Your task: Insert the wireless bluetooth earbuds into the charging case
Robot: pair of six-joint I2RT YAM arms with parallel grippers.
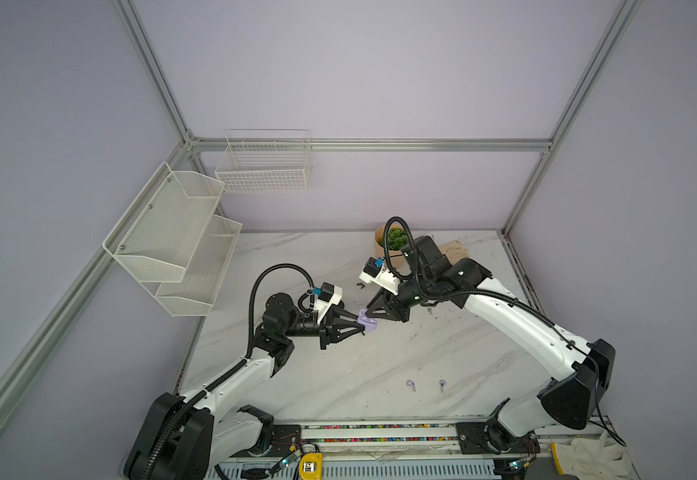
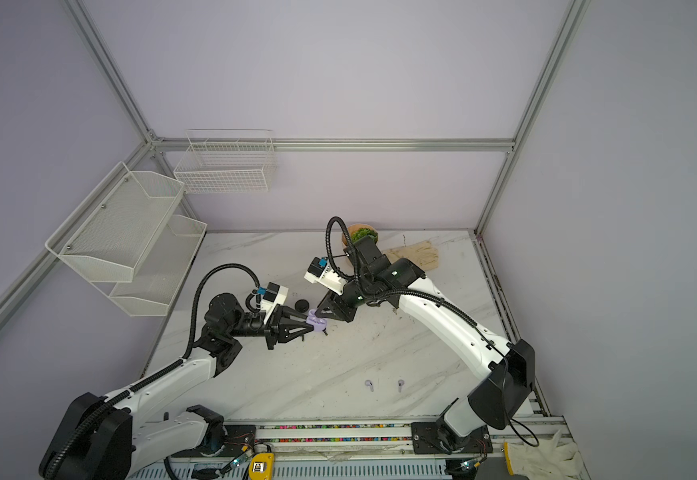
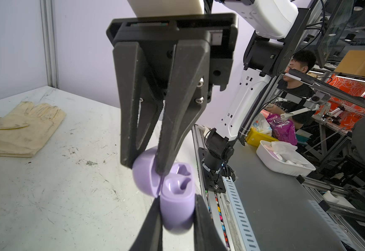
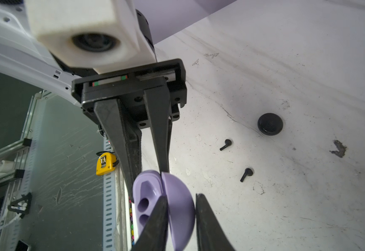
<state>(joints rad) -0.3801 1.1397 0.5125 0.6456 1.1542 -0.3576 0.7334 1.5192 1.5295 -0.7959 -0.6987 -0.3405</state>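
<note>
The left gripper [image 1: 359, 325] is clamped on the base of one lilac charging case [image 3: 177, 213], which is hinged open with two bare sockets showing. The right gripper [image 4: 181, 196] meets it head-on, one finger in the cleft at the hinge and the other outside the domed lid [image 3: 143, 173]. Whether it pinches the lid or only brackets it, I cannot tell.

Just past the fingertips, on the marble table [image 4: 307, 206], lie a black earbud [image 4: 246, 173] and a second black earbud [image 4: 226, 144]. One round black case [image 4: 270, 124] sits a little farther out. Well behind the right gripper, toward the arms' bases, a pale earbud [image 1: 410, 384] and another pale earbud [image 1: 442, 384] lie side by side. Beyond the right gripper's wrist are one tan glove [image 3: 20, 130] and one potted plant [image 1: 394, 239].
</note>
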